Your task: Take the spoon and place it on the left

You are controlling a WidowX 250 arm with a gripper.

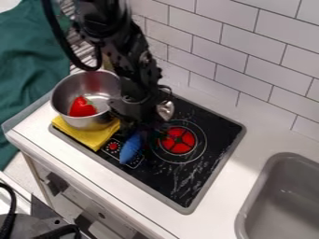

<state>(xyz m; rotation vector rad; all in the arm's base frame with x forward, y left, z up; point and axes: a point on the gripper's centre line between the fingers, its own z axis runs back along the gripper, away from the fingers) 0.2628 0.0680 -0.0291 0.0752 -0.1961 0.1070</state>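
The black gripper (143, 127) hangs low over the black stovetop, left of the red burner marking. A shiny silver rounded piece (165, 110), which looks like the spoon's bowl, shows just right of the gripper, near the wall side. Below the gripper is a blue elongated piece (131, 148), over the stove's front left part. The dark gripper covers the area between the silver and blue pieces, so I cannot tell if they are joined or if either is held.
A silver pot (63, 98) with a red object (81, 107) inside stands on the left, close beside the arm. Under its front edge lies a yellow cloth (93, 135). The tiled wall (240, 63) borders the back, and a grey sink (274, 205) is at the lower right.
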